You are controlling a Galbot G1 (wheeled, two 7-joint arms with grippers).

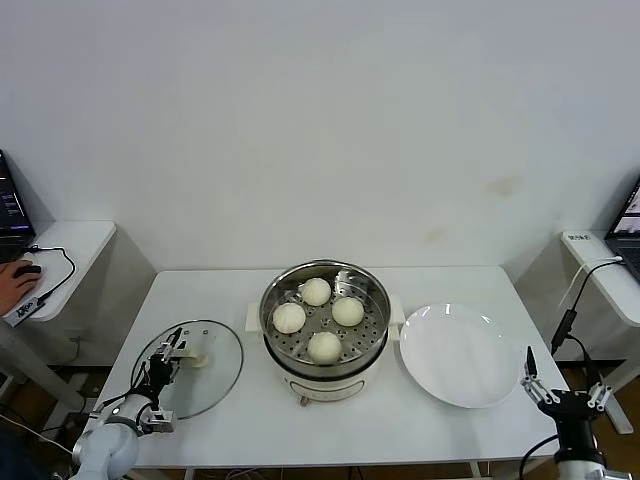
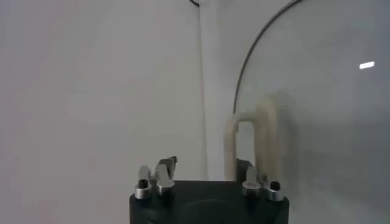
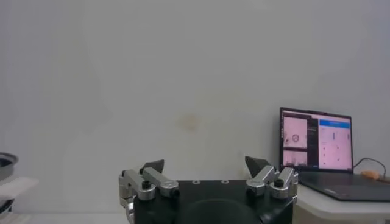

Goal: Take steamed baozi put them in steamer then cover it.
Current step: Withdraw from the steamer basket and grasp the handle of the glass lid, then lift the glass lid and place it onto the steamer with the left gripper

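Note:
Four cream-white baozi (image 1: pixel 318 291) (image 1: pixel 347 311) (image 1: pixel 289 317) (image 1: pixel 324 346) lie on the perforated tray inside the shiny steamer (image 1: pixel 275 300) at the table's middle. The clear glass cover (image 1: pixel 215 385) lies flat on the table to the steamer's left, with its cream handle (image 1: pixel 198 357) up. My left gripper (image 1: pixel 170 358) is open and low over the cover, right beside the handle. In the left wrist view the arched handle (image 2: pixel 250 143) stands close by one fingertip of the left gripper (image 2: pixel 207 163), and the jaws are spread apart. My right gripper (image 1: pixel 565 385) is open and empty off the table's front right corner.
A flat white plate (image 1: pixel 460 353) lies to the right of the steamer. Side tables with laptops stand at far left (image 1: pixel 60 250) and far right (image 1: pixel 600 270), and a person's hand (image 1: pixel 15 280) rests on the left one. The right wrist view shows a laptop (image 3: pixel 317 143).

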